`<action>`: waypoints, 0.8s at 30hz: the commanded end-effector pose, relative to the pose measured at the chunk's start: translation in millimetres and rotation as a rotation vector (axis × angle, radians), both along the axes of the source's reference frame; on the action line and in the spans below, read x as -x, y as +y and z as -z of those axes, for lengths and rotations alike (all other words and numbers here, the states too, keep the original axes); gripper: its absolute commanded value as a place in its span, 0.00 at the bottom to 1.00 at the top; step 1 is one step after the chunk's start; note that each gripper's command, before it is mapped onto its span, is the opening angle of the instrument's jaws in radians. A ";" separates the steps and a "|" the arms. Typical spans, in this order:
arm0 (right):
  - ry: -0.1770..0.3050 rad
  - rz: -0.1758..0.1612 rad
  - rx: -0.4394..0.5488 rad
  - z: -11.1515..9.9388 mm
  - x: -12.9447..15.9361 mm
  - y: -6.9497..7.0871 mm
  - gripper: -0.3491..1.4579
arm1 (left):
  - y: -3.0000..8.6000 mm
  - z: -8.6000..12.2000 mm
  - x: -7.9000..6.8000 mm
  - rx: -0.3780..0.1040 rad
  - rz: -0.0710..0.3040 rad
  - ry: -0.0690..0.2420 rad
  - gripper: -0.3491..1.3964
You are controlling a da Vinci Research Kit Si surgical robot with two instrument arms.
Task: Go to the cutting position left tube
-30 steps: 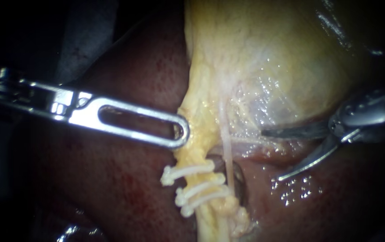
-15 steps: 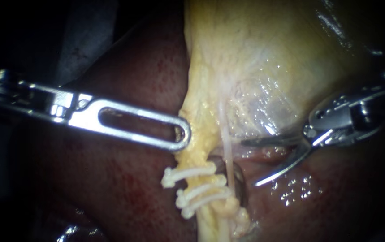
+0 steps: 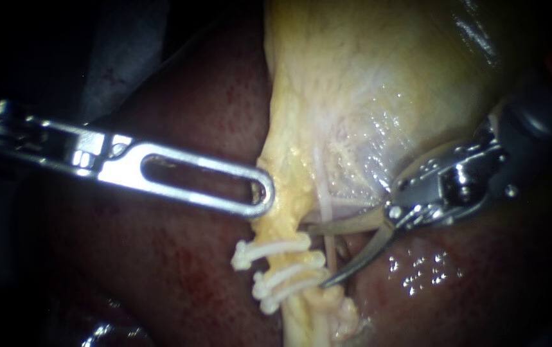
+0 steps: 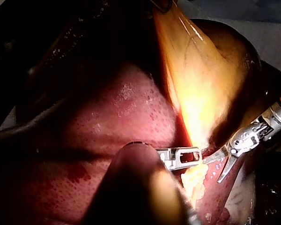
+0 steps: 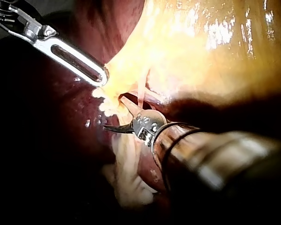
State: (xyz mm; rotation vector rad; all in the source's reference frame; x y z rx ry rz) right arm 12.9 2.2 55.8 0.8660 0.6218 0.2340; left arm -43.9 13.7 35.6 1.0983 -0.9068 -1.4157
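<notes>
Nearly there: right instrument (image 3: pixel 317 256), in from 2 o'clock, blades apart, tips just beside the clips (image 3: pixel 282 265) on the left tube (image 3: pixel 298 318) at 6 o'clock, but not yet astride it. Left instrument (image 3: pixel 264 193), from 9 o'clock, has jaws clamped on yellow tissue (image 3: pixel 288 186).

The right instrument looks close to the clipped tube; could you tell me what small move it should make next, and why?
Probably advance the right instrument slightly toward the left tube, jaws open: its lower tip only reaches the clips, the left tube is not yet between the jaws, and a thin tube seems to lie between them.
</notes>
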 end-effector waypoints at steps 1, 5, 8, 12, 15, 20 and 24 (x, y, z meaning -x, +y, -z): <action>0.001 0.001 0.001 0.0 -0.2 0.0 0.76 | 0.0 0.0 0.0 0.000 0.001 -0.001 0.00; 0.001 0.002 -0.001 -0.1 -0.8 0.1 0.76 | -0.1 0.1 0.1 0.000 0.001 -0.001 0.00; 0.001 0.002 -0.001 -0.2 -1.0 0.2 0.75 | -0.1 0.1 0.1 0.000 0.001 -0.001 0.00; 0.000 0.001 -0.001 -0.4 -1.2 0.3 0.74 | -0.1 0.1 0.1 0.000 0.001 -0.001 0.00; -0.008 -0.005 -0.007 -0.6 -1.4 0.3 0.73 | -0.1 0.2 0.1 0.000 0.001 -0.001 0.00; -0.018 -0.009 -0.018 -1.0 -1.8 -0.1 0.70 | -0.1 0.2 0.2 0.000 0.002 -0.001 0.00; -0.024 -0.010 -0.022 -1.4 -2.1 -0.6 0.68 | -0.1 0.2 0.2 0.000 0.002 -0.001 0.00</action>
